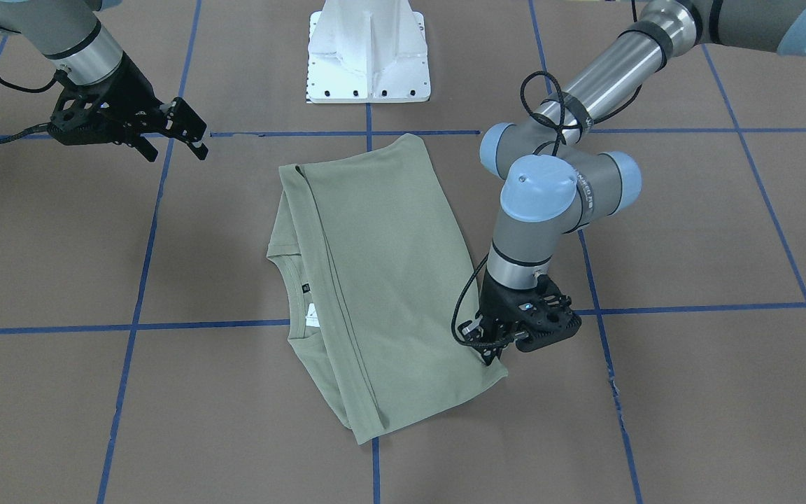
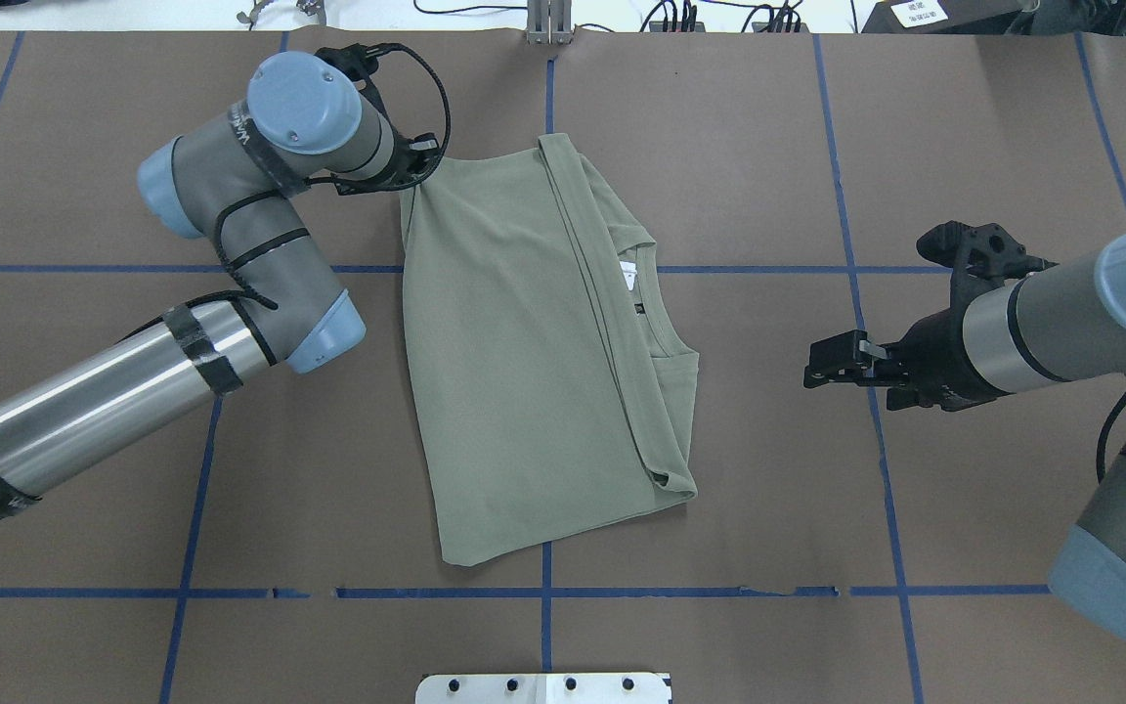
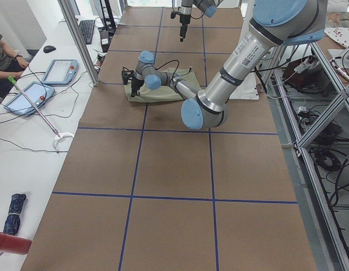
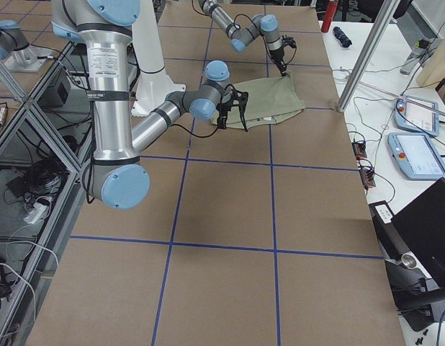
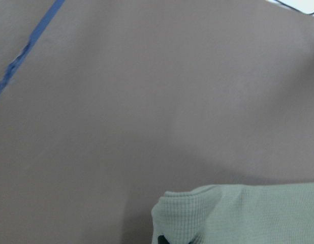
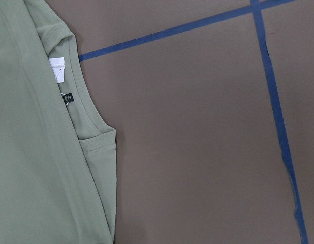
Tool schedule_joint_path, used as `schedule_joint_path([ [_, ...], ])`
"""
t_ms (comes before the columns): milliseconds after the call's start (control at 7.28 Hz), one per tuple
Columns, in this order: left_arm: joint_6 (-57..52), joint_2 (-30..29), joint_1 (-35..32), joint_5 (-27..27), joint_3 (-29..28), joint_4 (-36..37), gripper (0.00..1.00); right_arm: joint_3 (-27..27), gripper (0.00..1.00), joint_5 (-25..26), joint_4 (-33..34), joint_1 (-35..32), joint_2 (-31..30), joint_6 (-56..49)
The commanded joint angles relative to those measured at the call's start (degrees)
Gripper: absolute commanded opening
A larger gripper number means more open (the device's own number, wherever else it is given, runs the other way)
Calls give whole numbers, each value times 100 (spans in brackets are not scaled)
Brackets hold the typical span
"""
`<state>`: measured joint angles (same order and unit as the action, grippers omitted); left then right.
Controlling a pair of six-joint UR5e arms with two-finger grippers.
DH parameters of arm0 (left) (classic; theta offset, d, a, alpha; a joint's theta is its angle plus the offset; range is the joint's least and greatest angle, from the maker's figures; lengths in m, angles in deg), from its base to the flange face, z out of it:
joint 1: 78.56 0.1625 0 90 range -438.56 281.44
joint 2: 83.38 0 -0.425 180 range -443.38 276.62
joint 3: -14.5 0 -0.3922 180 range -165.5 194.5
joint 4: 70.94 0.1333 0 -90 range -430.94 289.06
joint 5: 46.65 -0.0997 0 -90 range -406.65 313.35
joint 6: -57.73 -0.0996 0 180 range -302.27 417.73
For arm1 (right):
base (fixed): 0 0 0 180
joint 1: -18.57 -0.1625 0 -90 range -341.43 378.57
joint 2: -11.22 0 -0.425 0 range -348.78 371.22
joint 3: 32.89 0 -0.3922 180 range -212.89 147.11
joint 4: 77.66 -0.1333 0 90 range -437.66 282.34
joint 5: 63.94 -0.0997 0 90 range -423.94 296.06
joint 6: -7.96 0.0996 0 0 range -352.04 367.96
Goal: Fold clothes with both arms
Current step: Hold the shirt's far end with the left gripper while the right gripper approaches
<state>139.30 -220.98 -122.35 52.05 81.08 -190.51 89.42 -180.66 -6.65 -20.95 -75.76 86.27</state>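
The olive-green clothes, one shirt (image 1: 389, 266) (image 2: 514, 352), lie folded lengthwise in the middle of the brown table. The neck opening, with a white hang tag (image 6: 56, 68) and a black label (image 6: 68, 96), faces the right arm's side. My left gripper (image 1: 490, 355) (image 2: 418, 166) points down at the shirt's far corner on its own side and looks shut on that corner (image 5: 197, 213). A dark fingertip shows at the cloth edge in the left wrist view. My right gripper (image 1: 173, 143) (image 2: 817, 370) hovers open and holds nothing, well off the shirt's neck side.
The white pedestal base (image 1: 369, 52) stands at the robot's edge of the table. Blue tape lines (image 2: 856, 293) grid the brown surface. Beyond the far edge a side bench holds tablets (image 3: 59, 70), cables and a seated person's arm (image 3: 5, 56).
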Motion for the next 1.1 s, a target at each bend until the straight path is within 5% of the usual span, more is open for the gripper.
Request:
schedule_joint_path([
  [0, -27, -931, -7, -410, -1229, -758, 0, -31, 100, 0, 0, -38, -4, 0],
  [275, -27, -1182, 45, -718, -1718, -1287, 0, -31, 100, 9, 0, -65, 5, 0],
  [412, -140, -1139, 72, -876, -1779, -1289, 99, -31, 100, 9, 0, -74, 5, 0],
  [961, -930, -1043, -252, -548, -1440, -1132, 100, -346, 100, 105, 70, -56, 389, 0],
])
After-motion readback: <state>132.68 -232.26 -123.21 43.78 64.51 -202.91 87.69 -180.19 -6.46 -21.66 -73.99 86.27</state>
